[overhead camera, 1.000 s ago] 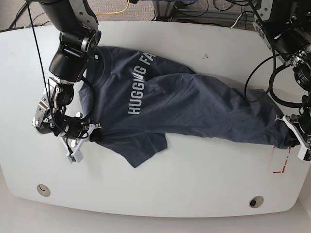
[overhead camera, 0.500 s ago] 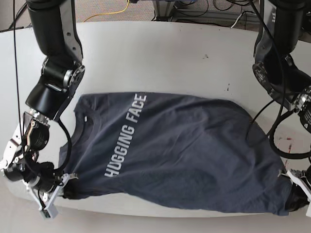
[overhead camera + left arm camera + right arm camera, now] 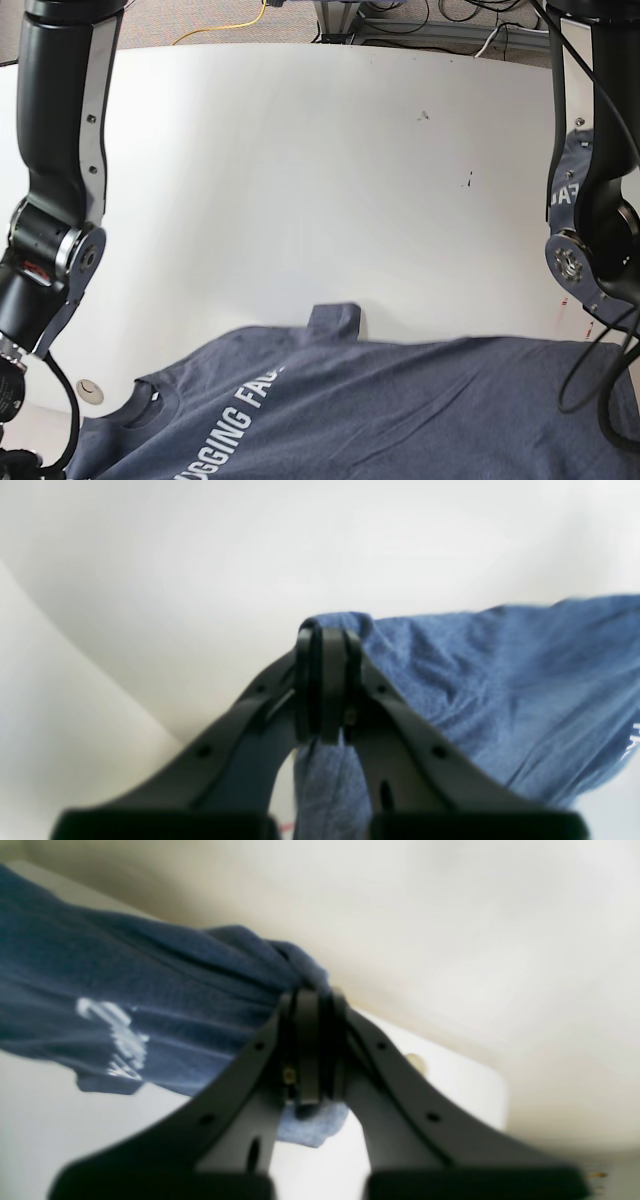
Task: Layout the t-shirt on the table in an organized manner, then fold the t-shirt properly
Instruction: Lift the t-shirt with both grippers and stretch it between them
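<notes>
The dark navy t-shirt hangs spread along the bottom of the base view, with white lettering at lower left and its collar beside that. Most of the white table behind it is bare. My left gripper is shut on a bunched corner of the t-shirt. In the right wrist view, my right gripper is shut on another bunched edge of the t-shirt, and blurred white lettering shows there. Both grippers sit below the bottom edge of the base view.
My two arms stand at the sides, one on the left and one on the right. A small round hole lies near the table's front left. Faint red tape marks the right side. Cables lie beyond the far edge.
Both arms have pulled the t-shirt from the table's middle toward the front edge. It is now stretched wide between them, and the grippers have dropped out of the base view.
</notes>
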Tool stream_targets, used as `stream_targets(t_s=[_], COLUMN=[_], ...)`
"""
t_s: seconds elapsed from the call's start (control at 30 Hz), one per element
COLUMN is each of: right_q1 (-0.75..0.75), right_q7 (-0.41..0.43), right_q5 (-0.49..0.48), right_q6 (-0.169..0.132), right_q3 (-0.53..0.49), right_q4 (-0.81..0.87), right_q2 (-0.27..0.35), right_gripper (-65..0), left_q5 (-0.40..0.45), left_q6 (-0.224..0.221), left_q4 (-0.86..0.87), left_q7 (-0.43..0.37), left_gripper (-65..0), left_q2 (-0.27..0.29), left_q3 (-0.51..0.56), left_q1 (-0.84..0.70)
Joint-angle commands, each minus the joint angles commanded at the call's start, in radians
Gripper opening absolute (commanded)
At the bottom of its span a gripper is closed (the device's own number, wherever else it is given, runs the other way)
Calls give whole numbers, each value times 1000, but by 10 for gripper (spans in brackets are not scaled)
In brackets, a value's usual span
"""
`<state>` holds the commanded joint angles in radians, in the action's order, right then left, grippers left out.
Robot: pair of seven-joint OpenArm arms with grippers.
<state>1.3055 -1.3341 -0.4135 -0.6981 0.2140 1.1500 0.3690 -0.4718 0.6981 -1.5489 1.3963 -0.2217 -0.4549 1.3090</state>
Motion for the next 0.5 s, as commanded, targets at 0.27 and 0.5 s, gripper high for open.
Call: stream_targets(t_s=[0.27,0.5], right_q1=[0,-113], right_q7=[-57,-58], right_q5=[-107,-195], right_q6=[0,0], right_q3=[-5,0], right_q4=[0,6], right_q2=[55,95], right_gripper=[-650,-650], left_q5=[-3,-6], left_q6=[0,0], left_q4=[11,-9], left_q7=[0,0], left_gripper=[-650,-650], left_q2=[-2,-20], left_q3=[0,-5], left_q1=[-27,-196])
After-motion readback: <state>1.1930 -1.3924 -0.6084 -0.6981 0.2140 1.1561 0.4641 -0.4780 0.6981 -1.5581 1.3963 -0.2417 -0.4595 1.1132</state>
